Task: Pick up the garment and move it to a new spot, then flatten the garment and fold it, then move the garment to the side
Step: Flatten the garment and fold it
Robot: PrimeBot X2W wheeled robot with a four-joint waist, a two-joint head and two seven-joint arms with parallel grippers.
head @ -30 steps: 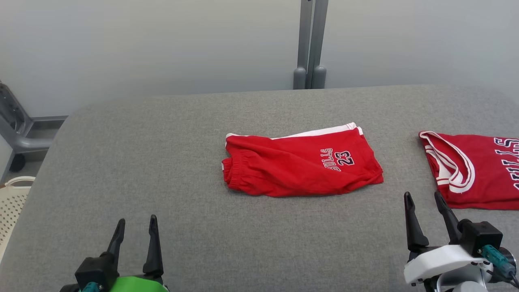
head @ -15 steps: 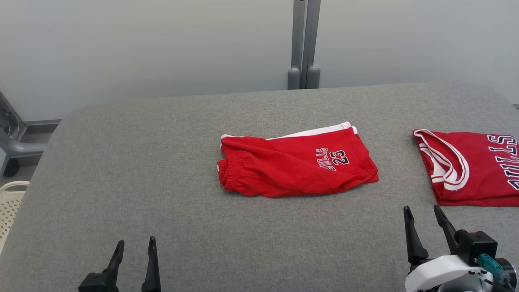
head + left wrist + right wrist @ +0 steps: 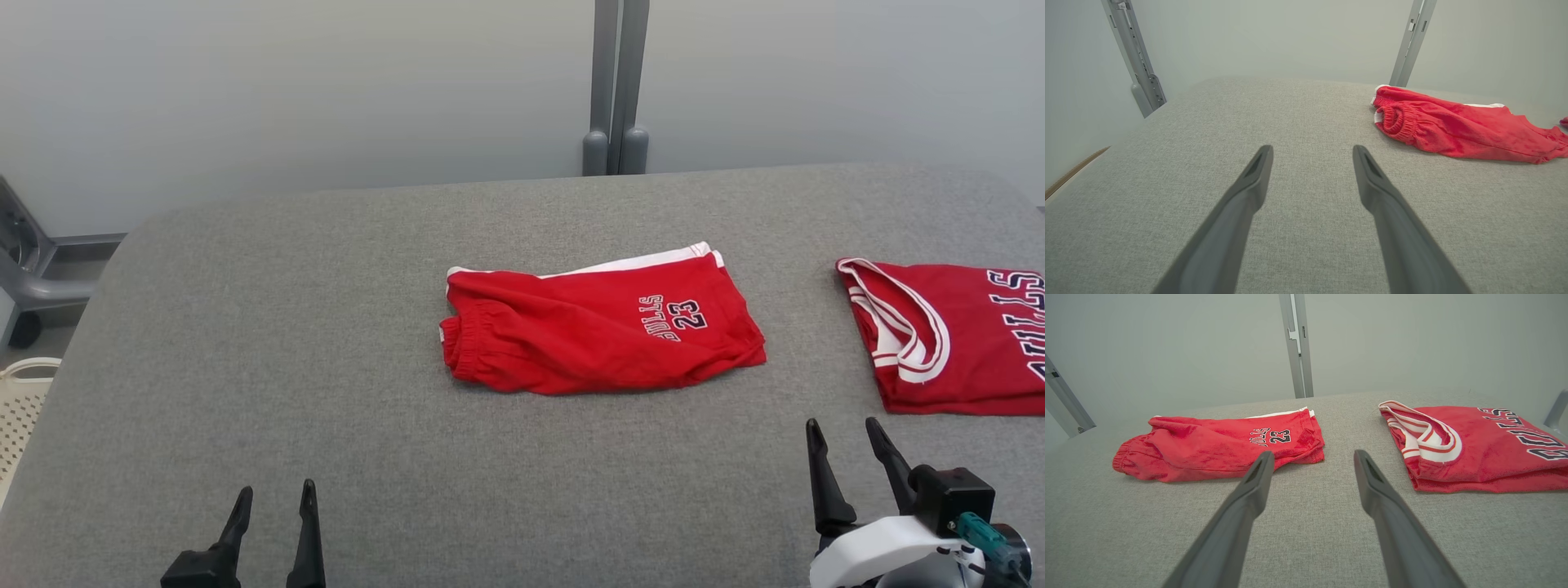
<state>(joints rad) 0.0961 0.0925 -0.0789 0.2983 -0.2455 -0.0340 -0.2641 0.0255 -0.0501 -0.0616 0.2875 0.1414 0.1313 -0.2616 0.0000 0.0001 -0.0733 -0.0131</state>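
Folded red shorts [image 3: 596, 335] with a white hem and the number 23 lie in the middle of the grey table [image 3: 326, 327]. They also show in the left wrist view [image 3: 1461, 126] and the right wrist view [image 3: 1216, 445]. My left gripper [image 3: 275, 488] stands open near the front edge, well left of and short of the shorts, with nothing between its fingers [image 3: 1312, 150]. My right gripper [image 3: 841, 425] is open too, in front of the gap between the shorts and a folded red jersey [image 3: 963, 343], touching neither [image 3: 1314, 454].
The folded red jersey [image 3: 1486, 449] with white trim and dark lettering lies at the table's right side. A grey post [image 3: 616, 82] rises behind the far edge. A pale perforated basket [image 3: 20, 400] sits off the table's left edge. Bare fabric spreads across the left half.
Both grippers have come down a little, the left one more. The head view has shifted slightly. The shorts and jersey lie as before.
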